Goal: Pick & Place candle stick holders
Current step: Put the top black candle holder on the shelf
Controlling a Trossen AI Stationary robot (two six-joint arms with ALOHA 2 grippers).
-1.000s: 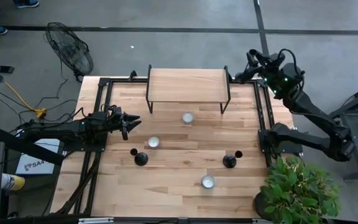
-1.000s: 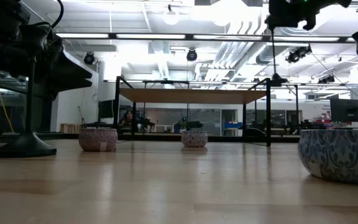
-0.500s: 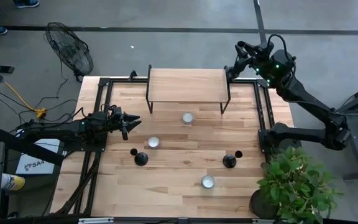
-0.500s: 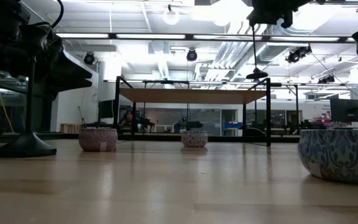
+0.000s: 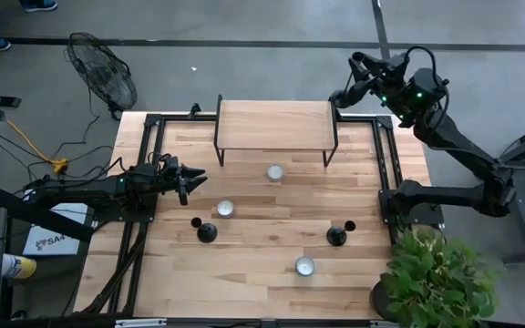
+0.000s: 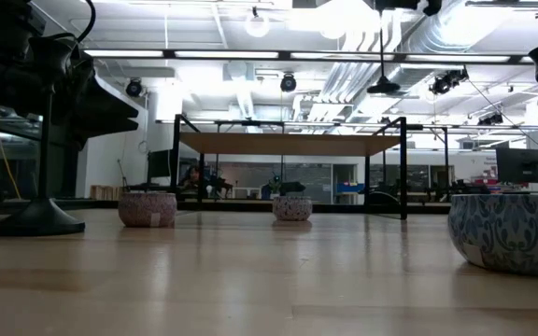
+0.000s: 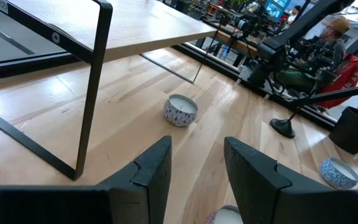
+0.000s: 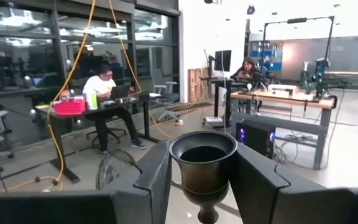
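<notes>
Candlestick [image 8: 202, 165] hangs pinched in the right gripper [image 8: 201, 186] beside the shelf [image 5: 276, 124], apparently for placing; left gripper [image 7: 196, 171] waits spread.

three candle stick holders [image 5: 207, 232] [image 5: 336, 236] [image 8: 202, 163], three small patterned bowls [image 5: 275, 172] [image 5: 225, 208] [image 5: 305, 266], one shelf [image 5: 274, 124]

Two black candlesticks [image 5: 207, 232] [image 5: 336, 236] upright on the table, third candlestick [image 8: 203, 162] held aloft, cup up
</notes>
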